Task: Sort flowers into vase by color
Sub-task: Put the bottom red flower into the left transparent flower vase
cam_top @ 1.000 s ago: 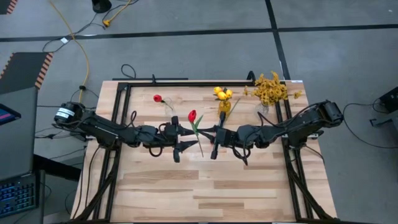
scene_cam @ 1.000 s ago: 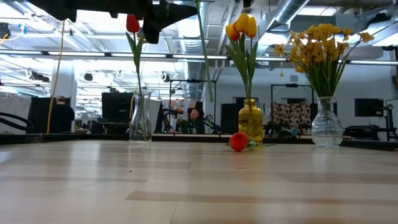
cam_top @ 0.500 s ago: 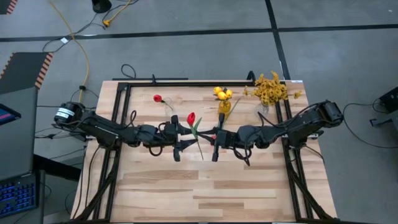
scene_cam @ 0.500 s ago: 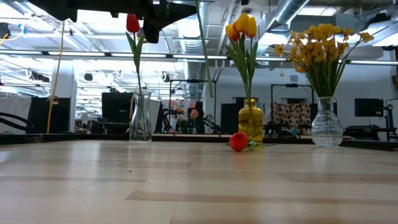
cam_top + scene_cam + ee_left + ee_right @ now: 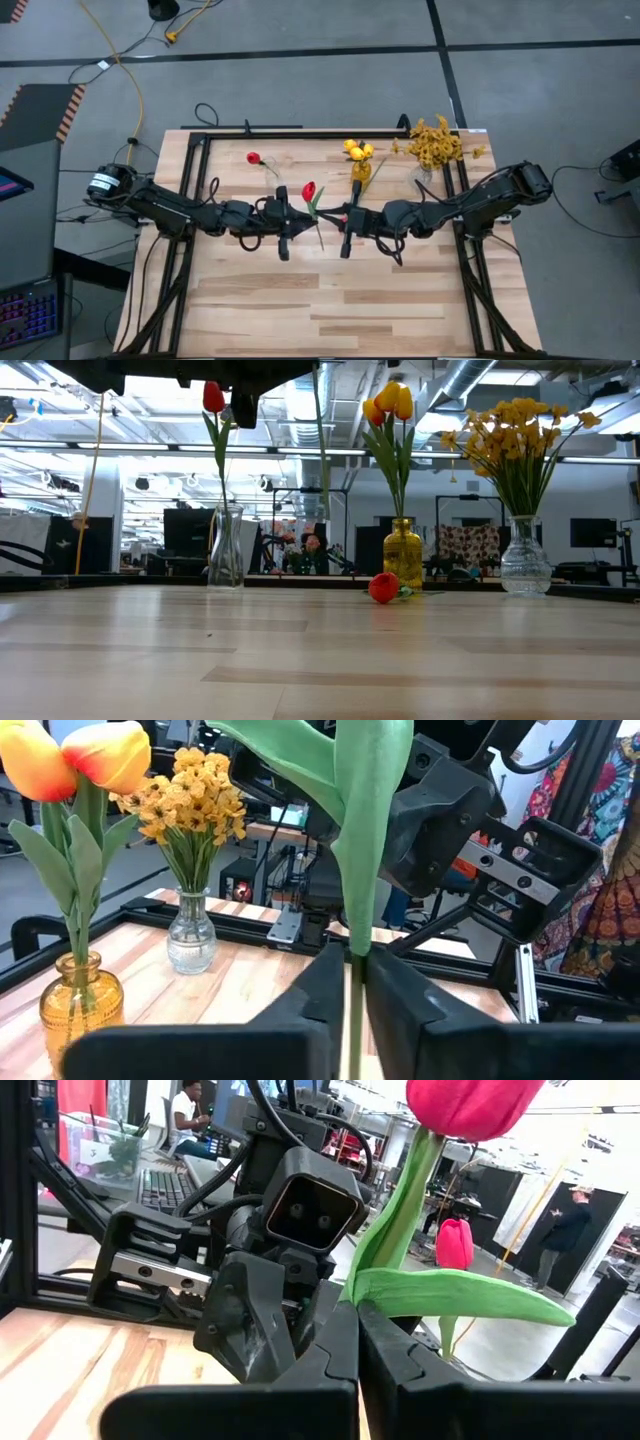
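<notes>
A red tulip [image 5: 309, 190] on a long green stem stands upright in the air above the table's middle. My left gripper [image 5: 298, 222] and my right gripper [image 5: 335, 220] face each other, both shut on the stem. Its lower stem [image 5: 321, 450] hangs down in the low view. A second red flower [image 5: 383, 588] lies on the table. At the far side, a clear vase [image 5: 225, 550] holds a red tulip [image 5: 254, 158], an amber vase [image 5: 402, 552] holds yellow-orange tulips [image 5: 357, 150], and another clear vase [image 5: 525, 560] holds mustard-yellow blossoms [image 5: 434, 140]. My left gripper pinches the tulip's stem [image 5: 354, 945] between its two fingers, just below the base of the leaf. The fingers come level from the table's left and lie across the stem. The tulip stands upright, clear of the table. My right gripper pinches the same stem [image 5: 352, 1295] between its two fingers, just under the point where the leaf branches off. Its fingers come level from the table's right, across the stem. The red head [image 5: 470, 1100] stands above the fingers.
A black frame [image 5: 300, 130] runs along the table's far, left and right edges. The three vases stand in a row by the far edge. The near half of the wooden table [image 5: 330, 310] is bare boards.
My left gripper has shut on the tulip's stem; a second ago its fingers stood wide on either side of it. The hanging lower stem has swung from a slight slant to nearly upright. My right gripper has kept its hold.
</notes>
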Available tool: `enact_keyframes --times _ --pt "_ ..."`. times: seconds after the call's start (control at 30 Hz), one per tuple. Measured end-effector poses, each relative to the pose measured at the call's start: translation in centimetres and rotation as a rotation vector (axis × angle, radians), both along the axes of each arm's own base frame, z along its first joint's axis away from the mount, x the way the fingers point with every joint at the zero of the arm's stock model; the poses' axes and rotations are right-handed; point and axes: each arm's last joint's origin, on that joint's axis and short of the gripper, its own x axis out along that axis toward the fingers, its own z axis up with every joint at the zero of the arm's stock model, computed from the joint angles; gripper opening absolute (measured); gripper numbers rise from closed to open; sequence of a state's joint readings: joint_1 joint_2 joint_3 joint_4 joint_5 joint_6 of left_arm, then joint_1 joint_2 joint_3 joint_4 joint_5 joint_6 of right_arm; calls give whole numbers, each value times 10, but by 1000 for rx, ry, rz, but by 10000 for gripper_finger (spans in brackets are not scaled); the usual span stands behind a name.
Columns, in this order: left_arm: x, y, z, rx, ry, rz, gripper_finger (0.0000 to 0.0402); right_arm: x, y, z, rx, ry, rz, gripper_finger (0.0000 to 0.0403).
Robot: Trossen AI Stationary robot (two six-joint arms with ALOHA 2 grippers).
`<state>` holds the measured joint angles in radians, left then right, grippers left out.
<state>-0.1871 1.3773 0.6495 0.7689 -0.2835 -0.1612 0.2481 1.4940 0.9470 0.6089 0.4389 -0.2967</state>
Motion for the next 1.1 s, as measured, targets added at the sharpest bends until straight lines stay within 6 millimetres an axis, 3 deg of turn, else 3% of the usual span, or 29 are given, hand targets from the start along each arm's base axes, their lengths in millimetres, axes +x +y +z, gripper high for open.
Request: enact_keyframes --times 0.13,0.33,0.63,0.9,1.1 --pt "0 0 0 0 0 0 4 0 0 0 0 0 0 24" --pt "0 0 0 1 0 0 3 0 0 0 16 -2 1 28" --pt "0 0 0 1 0 1 1 0 0 0 126 -22 6 66" --pt "-2 1 3 30 -6 19 0 0 0 0 128 -21 6 144" --pt "-15 3 21 61 -38 25 0 0 0 -1 126 -12 2 211"
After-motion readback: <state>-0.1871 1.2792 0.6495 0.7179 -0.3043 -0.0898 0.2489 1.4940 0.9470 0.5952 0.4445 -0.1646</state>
